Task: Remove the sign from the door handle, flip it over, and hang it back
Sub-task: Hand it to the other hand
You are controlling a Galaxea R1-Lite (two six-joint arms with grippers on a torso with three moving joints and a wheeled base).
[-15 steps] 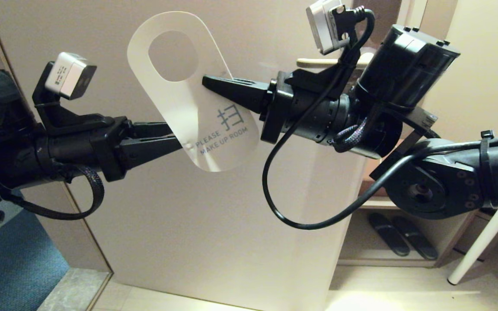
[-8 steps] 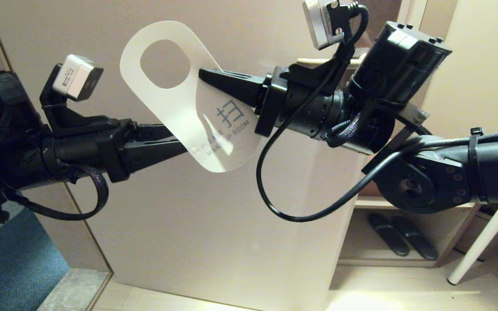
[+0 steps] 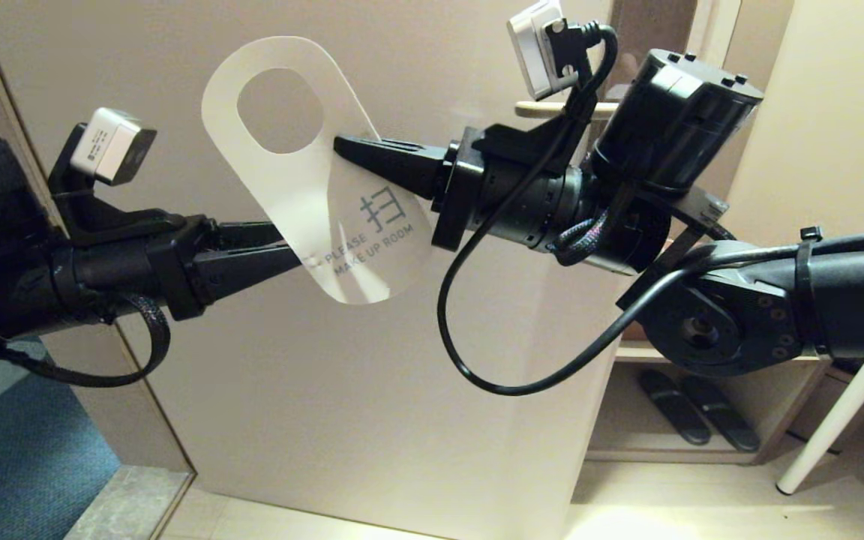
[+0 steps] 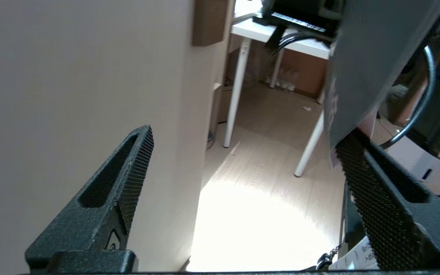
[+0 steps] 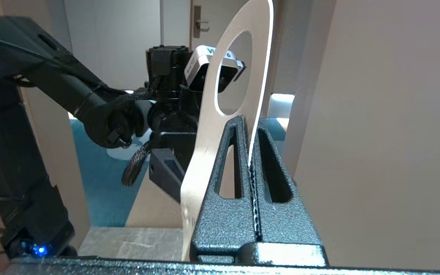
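Leftmost, left gripper (image 3: 293, 251) reaching in from the left edge of the head view, tips at the lower left edge of the sign (image 3: 304, 180); fingers (image 4: 128, 179) spread wide apart in the left wrist view, released, with the card's edge against the inner face of one finger and nothing pinched between them. Held in mid-air in front of the pale door (image 3: 327, 405), off the door handle (image 3: 563, 109), white card tilted with its oval hanging hole uppermost and its rounded end lowest. Printed on the face toward the head camera: a Chinese character in grey-blue, then "PLEASE MAKE UP ROOM" in two lines beneath. Further right, right gripper (image 3: 346, 146) clenched on the sign's right edge just below the hole; in the right wrist view both fingers (image 5: 239, 183) pressed flat together with the card edge-on between them. Lower right, dark slippers (image 3: 694, 416) on a low shelf beside a white table leg (image 3: 829, 435).
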